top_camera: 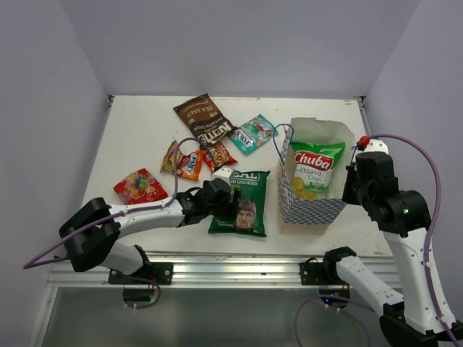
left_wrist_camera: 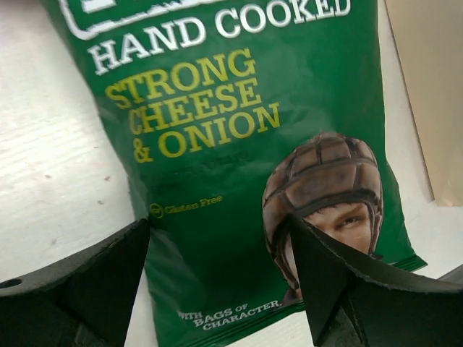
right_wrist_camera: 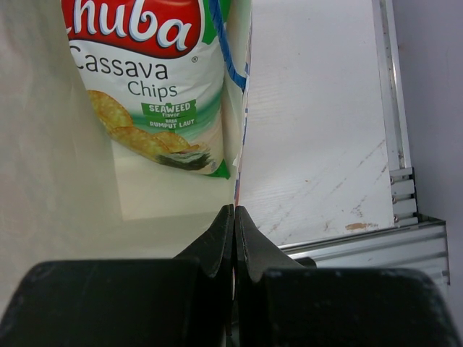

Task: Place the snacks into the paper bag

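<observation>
The white paper bag (top_camera: 312, 211) with chequered lower sides stands open at the right. A green Chuba crisp bag (top_camera: 315, 168) stands inside it and also shows in the right wrist view (right_wrist_camera: 145, 87). My right gripper (top_camera: 352, 182) is shut on the bag's right wall (right_wrist_camera: 241, 108), pinching it between its fingertips (right_wrist_camera: 234, 210). A dark green crisp bag (top_camera: 244, 202) lies flat left of the paper bag. My left gripper (top_camera: 221, 196) is open just above its lower left part (left_wrist_camera: 217, 144), jaws wide and one on each side (left_wrist_camera: 218, 220), holding nothing.
A brown crisp bag (top_camera: 204, 119) and a teal packet (top_camera: 252, 134) lie at the back. Orange packets (top_camera: 182, 163) and a red-orange one (top_camera: 218, 155) lie mid-left, and a red packet (top_camera: 139, 186) at the left. A metal rail (top_camera: 239, 264) runs along the near edge.
</observation>
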You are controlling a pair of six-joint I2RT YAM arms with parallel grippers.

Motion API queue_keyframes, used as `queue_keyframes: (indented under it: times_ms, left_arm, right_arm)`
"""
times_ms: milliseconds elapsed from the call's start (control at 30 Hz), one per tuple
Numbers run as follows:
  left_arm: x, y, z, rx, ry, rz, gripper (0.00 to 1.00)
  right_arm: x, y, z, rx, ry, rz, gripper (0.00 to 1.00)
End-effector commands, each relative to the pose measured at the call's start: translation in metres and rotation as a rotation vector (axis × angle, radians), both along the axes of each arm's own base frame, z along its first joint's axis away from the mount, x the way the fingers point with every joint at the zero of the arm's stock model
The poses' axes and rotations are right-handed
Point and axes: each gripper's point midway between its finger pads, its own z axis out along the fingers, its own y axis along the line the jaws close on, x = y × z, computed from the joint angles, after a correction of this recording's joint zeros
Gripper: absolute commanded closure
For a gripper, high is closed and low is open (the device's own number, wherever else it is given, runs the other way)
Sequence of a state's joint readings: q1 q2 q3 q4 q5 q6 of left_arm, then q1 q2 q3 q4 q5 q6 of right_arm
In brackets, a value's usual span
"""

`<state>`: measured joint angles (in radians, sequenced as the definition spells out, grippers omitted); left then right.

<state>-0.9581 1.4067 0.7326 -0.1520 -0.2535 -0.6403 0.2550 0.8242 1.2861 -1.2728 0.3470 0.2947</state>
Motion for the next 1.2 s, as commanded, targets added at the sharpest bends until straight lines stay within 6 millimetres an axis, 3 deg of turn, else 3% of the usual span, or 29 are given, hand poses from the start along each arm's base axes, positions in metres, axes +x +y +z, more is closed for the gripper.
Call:
queue_keyframes:
  times_ms: [0, 100, 133, 200, 233, 300, 400, 433, 467, 533, 567, 633, 667, 700, 733, 767, 800, 833, 900, 933, 1000, 1033, 1100, 1133, 1167]
  left_arm:
    - [0.001, -0.028, -0.004, -0.104, -0.015, -0.086, 0.17]
    - [-0.003, -0.025, -0.029, -0.047, 0.031, -0.091, 0.18]
    - [-0.004, -0.023, -0.034, -0.036, 0.039, -0.089, 0.29]
    - [-0.004, -0.017, -0.042, -0.001, 0.052, -0.071, 0.61]
    - [0.002, -0.015, -0.038, 0.01, 0.027, -0.042, 1.0]
    - [0.001, -0.004, -0.034, 0.062, 0.026, -0.028, 1.0]
    - [0.012, 0.001, 0.003, 0.096, -0.055, 0.023, 1.0]
    - [0.022, 0.003, 0.022, 0.104, -0.107, 0.066, 1.0]
    - [0.033, -0.008, 0.066, 0.038, -0.174, 0.087, 1.0]
    - [0.044, -0.012, 0.12, 0.007, -0.262, 0.109, 1.0]
    - [0.057, -0.026, 0.186, -0.099, -0.346, 0.132, 1.0]
    - [0.069, -0.031, 0.238, -0.108, -0.439, 0.155, 1.0]
    - [0.075, -0.035, 0.273, -0.143, -0.491, 0.172, 1.0]
    - [0.077, -0.041, 0.335, -0.219, -0.581, 0.177, 1.0]
    - [0.079, -0.043, 0.365, -0.252, -0.631, 0.189, 1.0]
    - [0.082, -0.052, 0.408, -0.314, -0.708, 0.182, 1.0]
    - [0.081, -0.056, 0.431, -0.35, -0.748, 0.18, 1.0]
    - [0.083, -0.069, 0.44, -0.37, -0.772, 0.153, 1.0]
    - [0.077, -0.078, 0.486, -0.458, -0.868, 0.129, 1.0]
    - [0.078, -0.098, 0.484, -0.469, -0.873, 0.072, 1.0]
    - [0.074, -0.115, 0.496, -0.523, -0.882, 0.017, 1.0]
    - [0.072, -0.141, 0.482, -0.531, -0.855, -0.066, 1.0]
    - [0.066, -0.164, 0.469, -0.574, -0.799, -0.131, 1.0]
    - [0.06, -0.184, 0.447, -0.574, -0.751, -0.201, 1.0]
    - [0.056, -0.194, 0.438, -0.585, -0.726, -0.232, 1.0]
  right_arm:
    - [-0.001, 0.004, 0.008, 0.013, -0.019, 0.026, 1.0]
    - [-0.002, 0.004, 0.009, 0.017, -0.019, 0.026, 1.0]
    - [-0.001, 0.004, 0.009, 0.017, -0.02, 0.027, 1.0]
    - [-0.002, 0.003, 0.011, 0.016, -0.022, 0.024, 1.0]
    - [-0.003, 0.003, 0.011, 0.014, -0.022, 0.024, 1.0]
    - [-0.003, 0.003, 0.011, 0.017, -0.026, 0.022, 1.0]
    - [-0.003, 0.003, 0.011, 0.019, -0.025, 0.024, 1.0]
    - [-0.004, 0.003, 0.011, 0.017, -0.024, 0.023, 1.0]
    - [-0.004, 0.003, 0.011, 0.017, -0.024, 0.023, 1.0]
    - [-0.004, 0.002, 0.012, 0.018, -0.028, 0.019, 1.0]
    - [-0.005, 0.002, 0.013, 0.019, -0.029, 0.021, 1.0]
    - [-0.006, 0.002, 0.013, 0.018, -0.027, 0.021, 1.0]
    - [-0.007, 0.002, 0.013, 0.018, -0.029, 0.017, 1.0]
    - [-0.008, 0.002, 0.013, 0.019, -0.029, 0.021, 1.0]
    - [-0.008, 0.001, 0.013, 0.02, -0.031, 0.018, 1.0]
    - [-0.009, 0.002, 0.013, 0.024, -0.032, 0.021, 1.0]
    - [-0.01, 0.002, 0.012, 0.025, -0.031, 0.022, 1.0]
    - [-0.01, 0.002, 0.012, 0.024, -0.032, 0.021, 1.0]
    - [-0.011, 0.003, 0.013, 0.029, -0.033, 0.022, 1.0]
    - [-0.011, 0.002, 0.013, 0.028, -0.032, 0.021, 1.0]
    - [-0.013, 0.001, 0.014, 0.028, -0.038, 0.018, 1.0]
    - [-0.013, 0.001, 0.013, 0.029, -0.037, 0.017, 1.0]
    - [-0.013, 0.001, 0.013, 0.03, -0.037, 0.014, 1.0]
    - [-0.014, 0.001, 0.013, 0.032, -0.036, 0.014, 1.0]
    - [-0.014, 0.001, 0.013, 0.031, -0.036, 0.015, 1.0]
